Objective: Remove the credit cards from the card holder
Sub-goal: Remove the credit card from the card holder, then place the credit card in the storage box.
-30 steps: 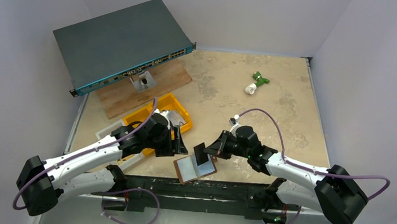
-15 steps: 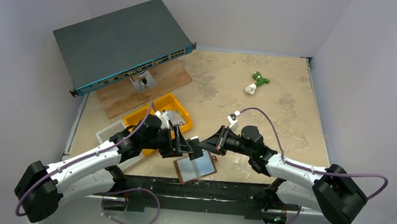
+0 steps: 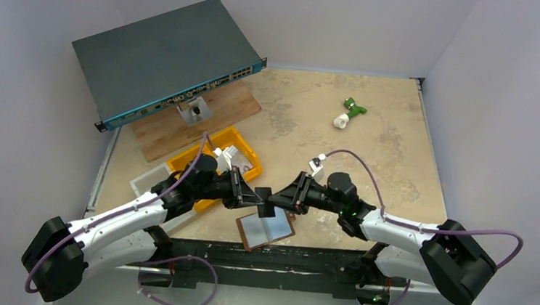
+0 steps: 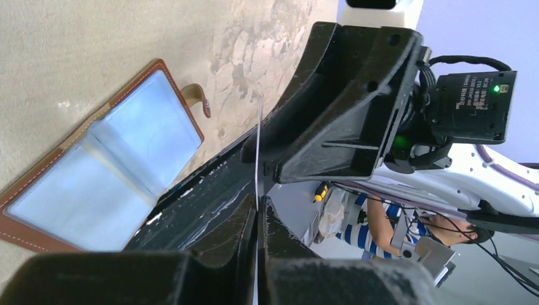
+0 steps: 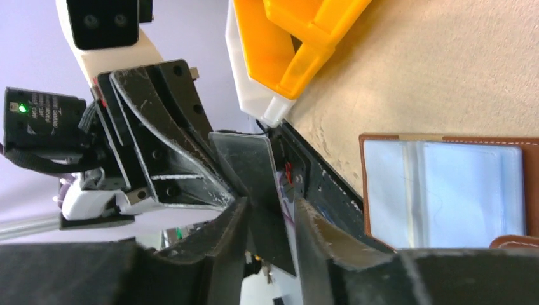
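The card holder (image 3: pixel 266 229) lies open near the table's front edge, its pale blue pockets facing up (image 4: pixel 114 171) (image 5: pixel 445 190). One credit card (image 3: pixel 266 205) hangs upright above it between both grippers. In the left wrist view the card (image 4: pixel 257 146) shows edge-on as a thin white line, with my left gripper (image 4: pixel 259 213) shut on its lower edge. My right gripper (image 5: pixel 270 222) straddles the same card (image 5: pixel 251 171) with its jaws apart, a gap showing beside the card. The two grippers (image 3: pixel 255 195) (image 3: pixel 278 198) meet tip to tip.
A yellow bin (image 3: pixel 253 160) and a white tray (image 3: pixel 150 181) sit under my left arm. A network switch (image 3: pixel 165 57) rests on a wooden board (image 3: pixel 212 115) at the back left. A green and white object (image 3: pixel 348 113) lies at the back right.
My left gripper moved right to the card and shut on it. My right gripper, earlier shut on the card above the card holder, has opened its jaws.
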Controlling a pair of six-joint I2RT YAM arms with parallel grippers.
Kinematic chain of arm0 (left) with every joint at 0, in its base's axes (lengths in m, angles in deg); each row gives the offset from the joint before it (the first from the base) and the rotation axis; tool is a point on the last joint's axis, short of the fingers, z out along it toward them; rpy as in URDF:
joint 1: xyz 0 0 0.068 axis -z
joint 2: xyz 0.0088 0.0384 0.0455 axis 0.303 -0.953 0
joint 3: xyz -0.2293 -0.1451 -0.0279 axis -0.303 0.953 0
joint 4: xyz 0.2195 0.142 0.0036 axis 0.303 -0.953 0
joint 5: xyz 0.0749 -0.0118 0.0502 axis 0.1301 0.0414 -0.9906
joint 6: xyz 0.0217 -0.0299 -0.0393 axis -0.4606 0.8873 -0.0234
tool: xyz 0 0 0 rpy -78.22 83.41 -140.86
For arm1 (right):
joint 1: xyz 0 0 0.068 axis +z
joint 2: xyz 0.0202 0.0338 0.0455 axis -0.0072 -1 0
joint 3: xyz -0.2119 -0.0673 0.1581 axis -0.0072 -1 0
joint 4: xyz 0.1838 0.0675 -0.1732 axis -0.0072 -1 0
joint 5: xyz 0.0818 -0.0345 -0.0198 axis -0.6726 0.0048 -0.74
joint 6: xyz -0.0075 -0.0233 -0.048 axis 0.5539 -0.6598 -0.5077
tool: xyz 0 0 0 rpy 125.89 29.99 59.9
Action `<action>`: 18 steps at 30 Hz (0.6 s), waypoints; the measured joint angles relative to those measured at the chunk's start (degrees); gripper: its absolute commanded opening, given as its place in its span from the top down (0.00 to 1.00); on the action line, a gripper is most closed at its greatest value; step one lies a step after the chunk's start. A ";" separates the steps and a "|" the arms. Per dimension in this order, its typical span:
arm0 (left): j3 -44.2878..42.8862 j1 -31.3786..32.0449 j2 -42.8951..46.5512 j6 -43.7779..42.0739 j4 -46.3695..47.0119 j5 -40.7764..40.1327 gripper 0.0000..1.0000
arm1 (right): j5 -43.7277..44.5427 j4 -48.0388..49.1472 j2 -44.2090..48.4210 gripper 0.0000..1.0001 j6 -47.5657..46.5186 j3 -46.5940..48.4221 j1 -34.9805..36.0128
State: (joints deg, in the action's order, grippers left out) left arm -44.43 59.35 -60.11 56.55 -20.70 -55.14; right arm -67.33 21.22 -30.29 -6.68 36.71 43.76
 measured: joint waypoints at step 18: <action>-24.33 -0.57 -0.76 -14.27 -46.05 -26.53 1.00 | 12.66 -33.77 12.02 0.01 -15.56 10.58 0.20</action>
State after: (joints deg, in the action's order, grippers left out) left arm -68.76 58.78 -60.88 42.28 -66.75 -81.67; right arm -54.68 -12.55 -18.27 -22.24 47.28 43.96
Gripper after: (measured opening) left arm 0.006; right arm 0.987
